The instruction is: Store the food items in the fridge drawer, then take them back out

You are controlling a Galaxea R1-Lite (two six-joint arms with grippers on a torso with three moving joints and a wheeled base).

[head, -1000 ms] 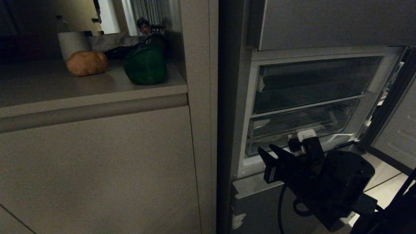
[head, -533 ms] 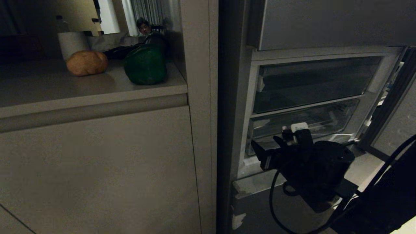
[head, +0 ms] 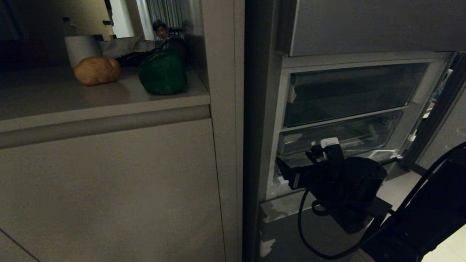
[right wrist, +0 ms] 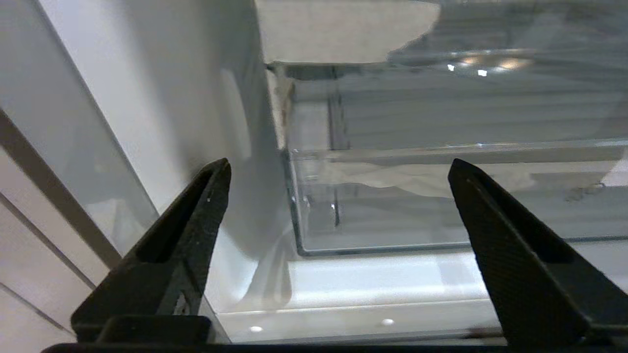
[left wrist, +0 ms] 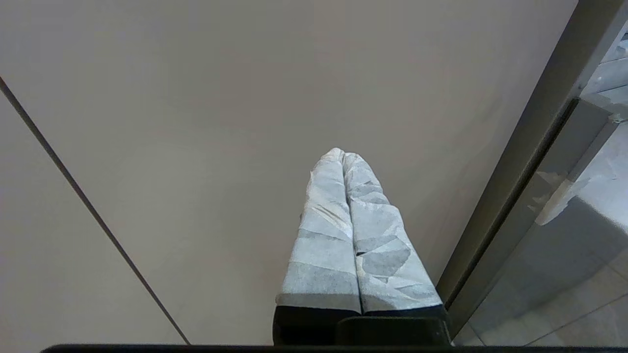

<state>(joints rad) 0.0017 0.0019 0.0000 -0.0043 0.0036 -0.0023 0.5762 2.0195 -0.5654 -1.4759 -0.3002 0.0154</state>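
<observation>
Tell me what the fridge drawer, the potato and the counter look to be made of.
Fridge drawer: clear glossy plastic, it seems; you see through its walls and lights glint on it.
Potato: tan-brown matte skin, rounded and lumpy; real or imitation cannot be told.
Counter: smooth pale beige with a dull sheen, likely laminate or painted board.

Dim, murky head view with deep shadows; brighter wrist views, small glare spots on the clear fridge drawer (right wrist: 441,196).

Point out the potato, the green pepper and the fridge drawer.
potato (head: 97,70), head view, middle of its skin.
green pepper (head: 162,74), head view, its front side.
fridge drawer (right wrist: 441,215), right wrist view, clear front wall.
</observation>
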